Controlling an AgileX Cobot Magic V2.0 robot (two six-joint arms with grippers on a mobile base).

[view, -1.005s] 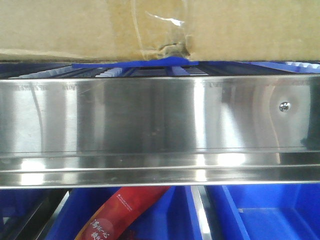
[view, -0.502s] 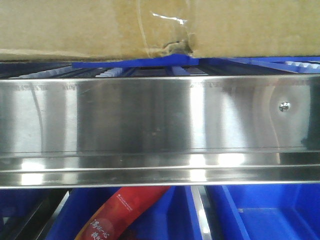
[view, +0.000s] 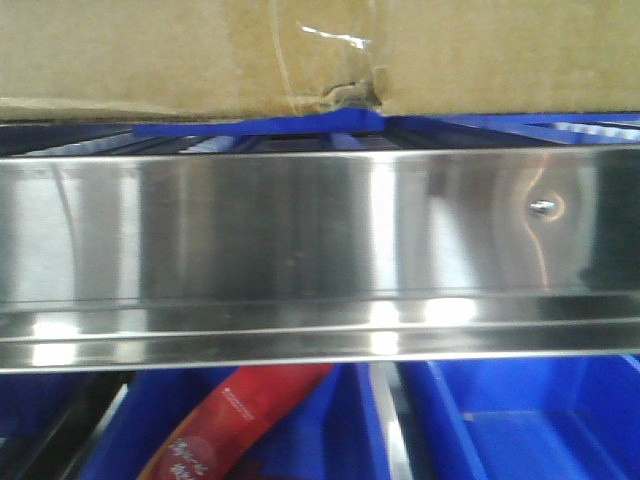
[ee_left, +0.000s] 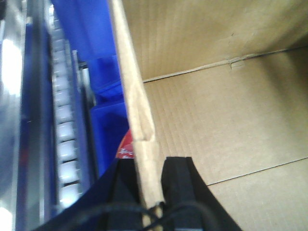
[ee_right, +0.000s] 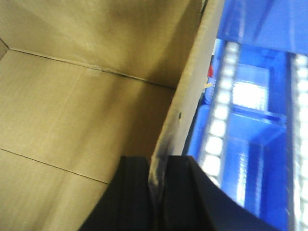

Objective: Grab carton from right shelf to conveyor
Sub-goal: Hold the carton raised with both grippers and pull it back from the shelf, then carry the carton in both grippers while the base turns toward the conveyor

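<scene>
Left gripper point(ee_left: 150, 169) is clamped on the carton point(ee_left: 216, 120) wall, one finger inside and one outside, and right gripper point(ee_right: 156, 166) pinches the opposite wall the same way. Since half a second ago the shelf point(view: 300, 230) and the screw head point(view: 541, 206) on its steel rail have slid left in the front view — the carton's torn notch point(view: 350, 95) holds its place. Carton rides just above the rail, blue bins point(view: 520, 420) below.

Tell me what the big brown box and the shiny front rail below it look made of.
Brown box: corrugated cardboard, matte; fine fluting lines show on its inner faces. Shiny front rail: probably stainless steel, brushed gloss; it mirrors bright light streaks.
</scene>
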